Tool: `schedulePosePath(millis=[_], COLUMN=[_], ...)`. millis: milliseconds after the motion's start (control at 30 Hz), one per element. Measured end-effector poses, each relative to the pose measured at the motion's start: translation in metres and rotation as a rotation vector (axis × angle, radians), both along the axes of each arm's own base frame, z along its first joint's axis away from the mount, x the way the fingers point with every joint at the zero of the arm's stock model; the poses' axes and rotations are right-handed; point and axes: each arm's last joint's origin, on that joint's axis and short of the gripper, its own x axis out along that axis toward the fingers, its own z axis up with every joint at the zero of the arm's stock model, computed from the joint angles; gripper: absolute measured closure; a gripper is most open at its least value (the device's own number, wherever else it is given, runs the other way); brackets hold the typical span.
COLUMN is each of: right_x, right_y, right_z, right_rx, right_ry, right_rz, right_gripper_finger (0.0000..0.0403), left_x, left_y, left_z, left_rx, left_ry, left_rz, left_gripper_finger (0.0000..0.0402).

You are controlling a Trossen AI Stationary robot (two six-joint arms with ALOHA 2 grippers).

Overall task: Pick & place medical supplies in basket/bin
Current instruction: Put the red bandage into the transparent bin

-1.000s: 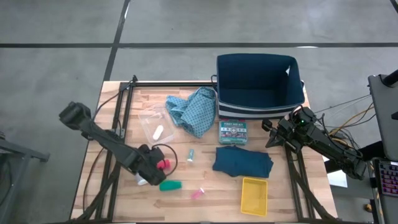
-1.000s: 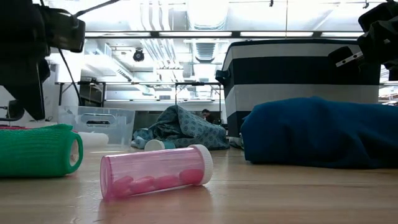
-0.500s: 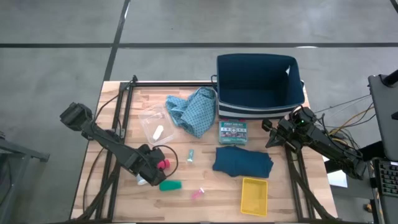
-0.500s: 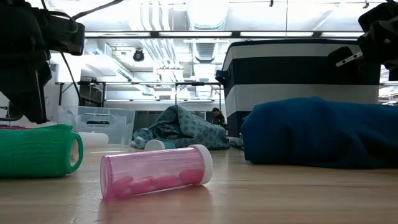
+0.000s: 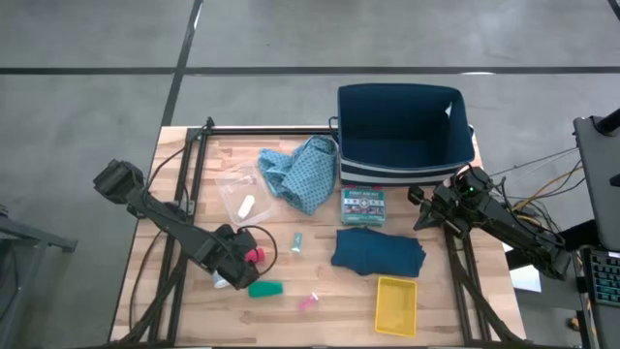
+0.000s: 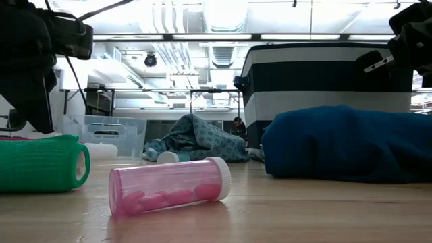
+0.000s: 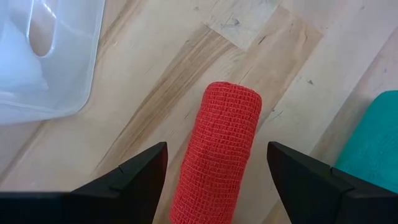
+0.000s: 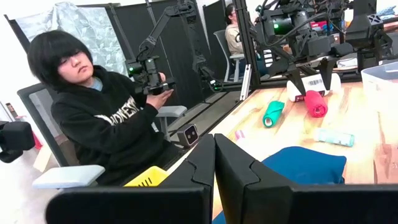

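At lower left of the high view your left gripper [image 5: 242,262] is down over the red cylinder [image 7: 217,155], fingers spread wide on both sides of it, not touching. The green cylinder [image 5: 264,289] lies just beside. In the middle you see the light-blue cloth [image 5: 300,173] and the teal cloth [image 5: 378,251] below the basket [image 5: 403,162]. At right, your right gripper [image 5: 426,208] waits with fingers closed together, holding nothing

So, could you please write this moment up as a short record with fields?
left gripper: open, fingers either side of the red roll, not closed on it
right gripper: shut, empty, beside the basket
green roll: lying on the table, near the left gripper
dark teal folded cloth: on the table, in front of the basket
basket contents: nothing visible inside
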Motion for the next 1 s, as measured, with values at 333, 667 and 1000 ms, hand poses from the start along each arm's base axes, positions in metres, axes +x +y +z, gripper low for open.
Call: schedulePosePath(millis=[333,667,1000], right_x=[0.000,0.000,0.000], right_y=[0.000,0.000,0.000], right_z=[0.000,0.000,0.000], right_rx=[0.000,0.000,0.000], right_ry=[0.000,0.000,0.000], right_rz=[0.000,0.000,0.000], right_gripper_finger=[0.0394,0.0394,0.0394], left_x=[-0.007,-0.012,-0.017], left_y=[0.005,0.008,0.011], left_z=[-0.018,-0.032,-0.045], left_rx=[-0.014,-0.038,-0.084], left_ry=[-0.006,-0.029,-0.037], left_rz=[0.024,0.033,0.067], left_gripper_finger=[0.0123,0.0123,0.0124])
